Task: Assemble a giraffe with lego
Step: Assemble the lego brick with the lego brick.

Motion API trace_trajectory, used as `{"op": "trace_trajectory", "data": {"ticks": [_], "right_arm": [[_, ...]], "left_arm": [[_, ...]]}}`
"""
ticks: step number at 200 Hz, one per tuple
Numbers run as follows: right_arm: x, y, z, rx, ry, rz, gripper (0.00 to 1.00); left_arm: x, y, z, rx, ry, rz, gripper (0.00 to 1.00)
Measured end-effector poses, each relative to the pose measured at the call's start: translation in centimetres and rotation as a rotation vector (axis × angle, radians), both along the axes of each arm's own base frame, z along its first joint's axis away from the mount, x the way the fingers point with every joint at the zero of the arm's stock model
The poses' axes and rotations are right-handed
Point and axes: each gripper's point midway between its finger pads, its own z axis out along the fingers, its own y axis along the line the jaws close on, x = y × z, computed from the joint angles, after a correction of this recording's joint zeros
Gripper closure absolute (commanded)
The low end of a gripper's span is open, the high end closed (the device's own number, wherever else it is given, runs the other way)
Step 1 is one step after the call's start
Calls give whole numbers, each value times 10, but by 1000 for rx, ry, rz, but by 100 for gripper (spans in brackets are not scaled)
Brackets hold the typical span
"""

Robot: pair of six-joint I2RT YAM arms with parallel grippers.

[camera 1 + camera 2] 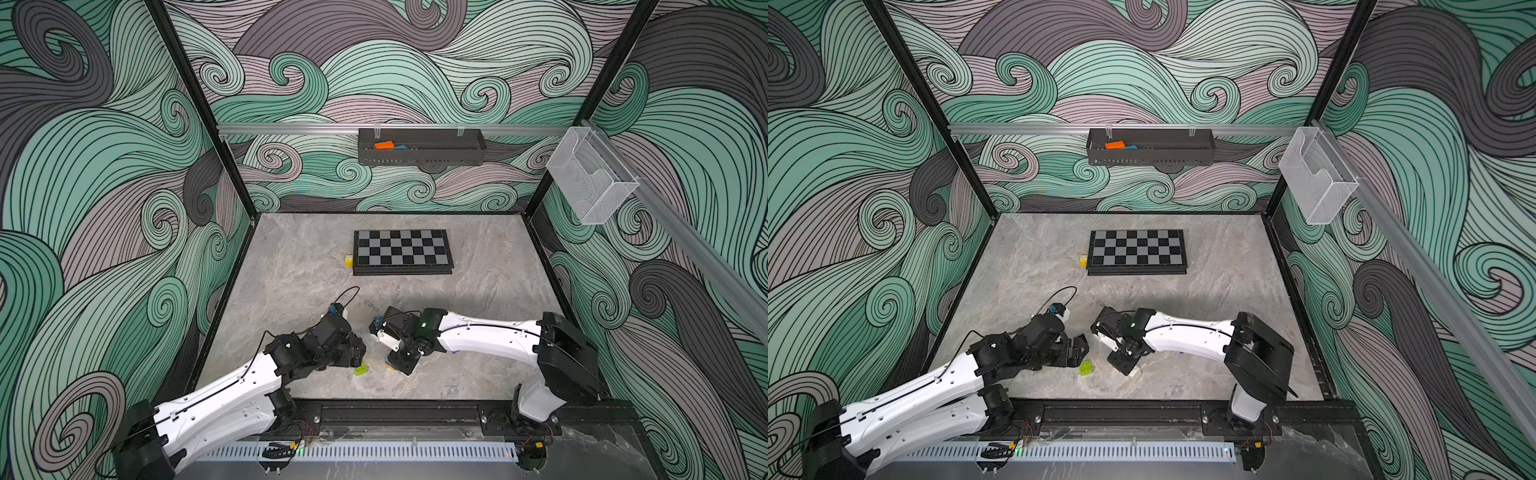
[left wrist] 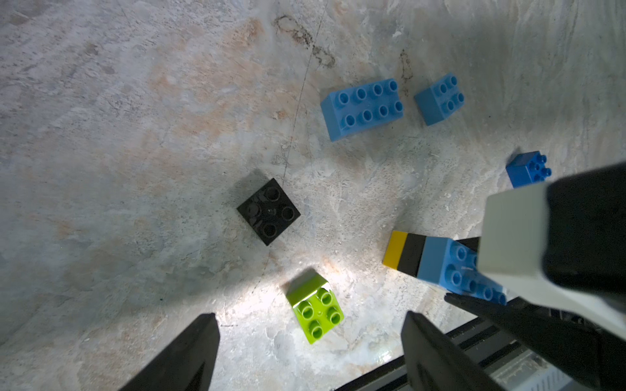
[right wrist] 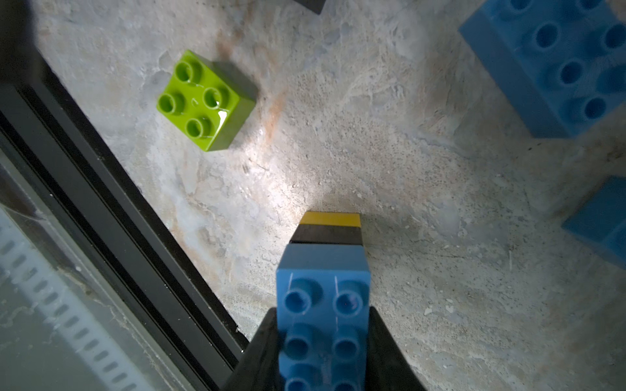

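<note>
Closest to my right wrist lens is the giraffe [image 3: 323, 270] so far: a long blue brick on a black one on a yellow one, with the right gripper [image 3: 321, 315] clamped tight on the blue brick's flanks. In both top views it sits at about 6 o'clock on the table [image 1: 478, 291], near the front rail [image 1: 395, 411]. The lime green brick [image 1: 360, 368] lies loose just at its 9 o'clock. My left gripper [image 2: 309, 316] hangs over that lime brick with its jaws spread wide and nothing in them. My worry is how near the two grippers are: a descent on the lime brick could clip the right fingers or knock the build, and a glancing finger could skid the brick toward the rail. The build is gripped at one end only, so pressing anything on may lever it or pop the yellow-black leg off. The arms hide the black brick [image 2: 268, 211] and the spare long blue brick [image 2: 364, 108] from the top views. I cannot tell whether the yellow foot touches the table, or whether a white leg is fitted, since the jaws cover the blue brick's other end.
</note>
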Motion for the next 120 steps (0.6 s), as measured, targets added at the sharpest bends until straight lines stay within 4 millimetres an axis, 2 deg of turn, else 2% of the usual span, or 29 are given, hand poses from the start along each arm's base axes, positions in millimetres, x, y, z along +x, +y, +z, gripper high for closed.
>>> {"op": "trace_trajectory", "data": {"ticks": [120], "right_arm": [[-3, -7, 1, -36, -26, -29, 76]], "left_arm": [[0, 1, -1, 5, -3, -6, 12]]}}
